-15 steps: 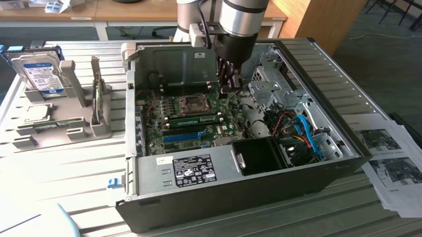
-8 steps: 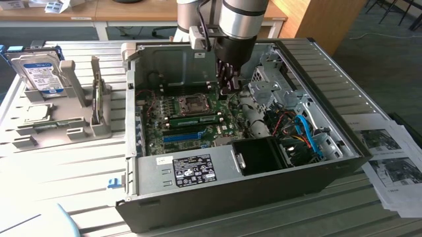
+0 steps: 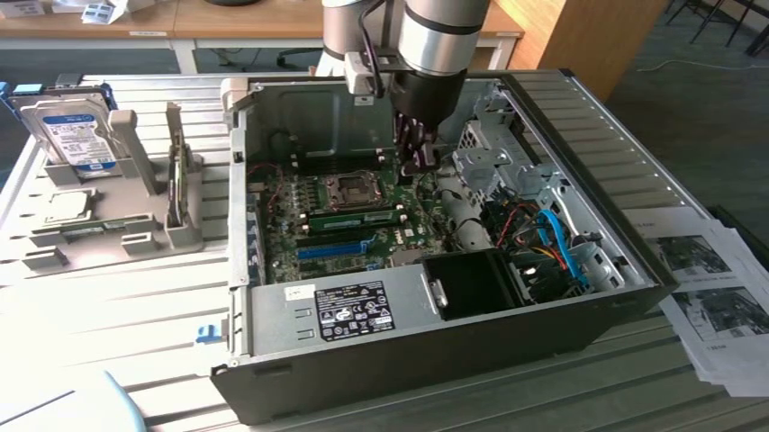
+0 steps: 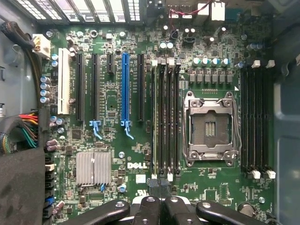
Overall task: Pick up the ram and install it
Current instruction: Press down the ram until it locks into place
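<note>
gripper [image 3: 417, 168]: fingers pressed together, nothing seen btwn them; hung inside the open PC case [image 3: 625, 270], low over the motherboard [image 3: 286, 250].
ram [image 3: 357, 217]: green stick lay along the black slots just beside the CPU socket [image 3: 355, 187], apart from the gripper; couldn't tell if latched.
wrist cam: closed tips sat at one end of the slot bank next to the socket; blue slot [image 4: 124, 79] farther off.
ext. view's left: hard drive [image 3: 75, 135] stood upright in a grey holder [image 3: 139, 225].
</note>
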{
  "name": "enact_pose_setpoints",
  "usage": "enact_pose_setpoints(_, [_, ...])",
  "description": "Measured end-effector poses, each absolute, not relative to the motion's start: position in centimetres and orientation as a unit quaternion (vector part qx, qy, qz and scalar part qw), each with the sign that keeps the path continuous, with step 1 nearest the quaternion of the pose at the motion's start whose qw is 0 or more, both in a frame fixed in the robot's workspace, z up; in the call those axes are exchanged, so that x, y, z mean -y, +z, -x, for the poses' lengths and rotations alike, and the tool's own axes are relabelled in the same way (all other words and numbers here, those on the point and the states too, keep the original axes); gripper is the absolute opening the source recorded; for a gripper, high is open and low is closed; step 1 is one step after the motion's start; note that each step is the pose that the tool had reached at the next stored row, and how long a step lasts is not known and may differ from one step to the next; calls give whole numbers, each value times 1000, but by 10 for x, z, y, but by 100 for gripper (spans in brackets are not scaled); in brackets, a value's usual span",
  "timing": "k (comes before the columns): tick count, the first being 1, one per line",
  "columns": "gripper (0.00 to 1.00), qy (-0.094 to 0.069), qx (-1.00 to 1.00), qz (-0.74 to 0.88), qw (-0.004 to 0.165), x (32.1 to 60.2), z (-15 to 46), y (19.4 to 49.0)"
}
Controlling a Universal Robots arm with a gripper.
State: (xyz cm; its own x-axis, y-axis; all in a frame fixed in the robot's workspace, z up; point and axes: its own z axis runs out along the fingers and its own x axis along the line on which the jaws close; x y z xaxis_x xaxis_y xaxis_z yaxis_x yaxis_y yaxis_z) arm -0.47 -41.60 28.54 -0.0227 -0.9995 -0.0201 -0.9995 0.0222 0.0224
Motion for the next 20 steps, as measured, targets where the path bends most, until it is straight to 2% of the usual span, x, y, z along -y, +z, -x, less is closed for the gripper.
enact_pose_setpoints(20, [9,-15,715,-699,1,416,5,274])
